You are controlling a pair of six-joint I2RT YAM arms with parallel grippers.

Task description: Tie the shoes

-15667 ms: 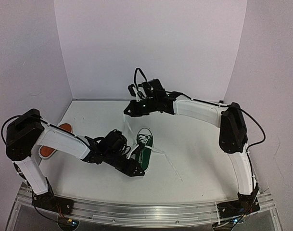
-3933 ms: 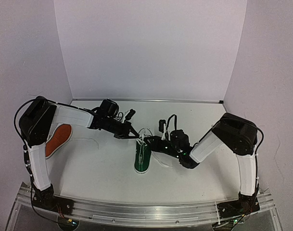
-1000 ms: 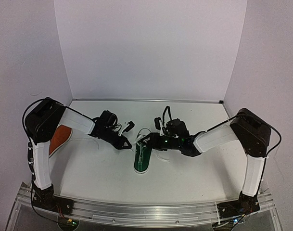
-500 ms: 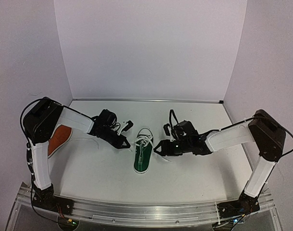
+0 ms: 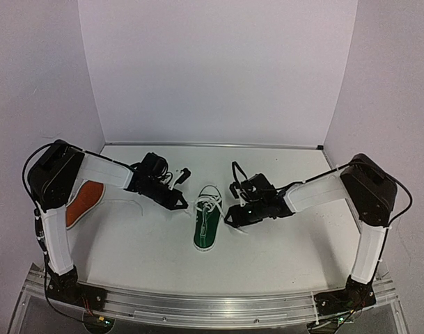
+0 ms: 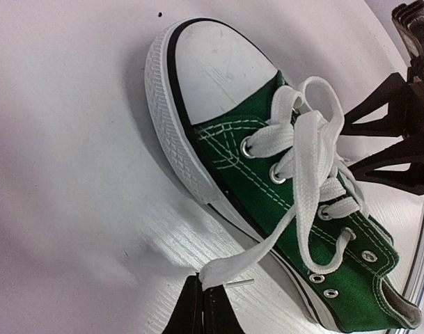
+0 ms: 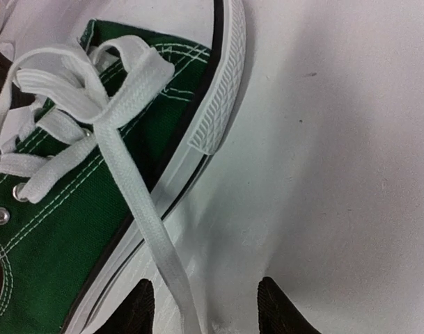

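Note:
The dark green shoe (image 5: 205,228) lies mid-table with its toe towards the back wall, its white laces (image 5: 209,204) loosely crossed. The shoe also shows in the left wrist view (image 6: 351,254) and the right wrist view (image 7: 51,229). My left gripper (image 5: 183,204) is just left of the shoe's toe end. In its wrist view it (image 6: 201,287) is shut on the end of one lace (image 6: 295,209). My right gripper (image 5: 228,216) is just right of the shoe, open. The other lace (image 7: 138,209) runs down between its fingers (image 7: 138,303) onto the table. The orange-red shoe (image 5: 83,202) lies at the far left.
White walls close in the back and both sides. A metal rail (image 5: 212,306) runs along the near edge. The left arm's upper link passes over the orange-red shoe.
Over the last second my right gripper has drawn back from above the shoe's laces to its right side, low at the table. My left gripper has stayed about where it was.

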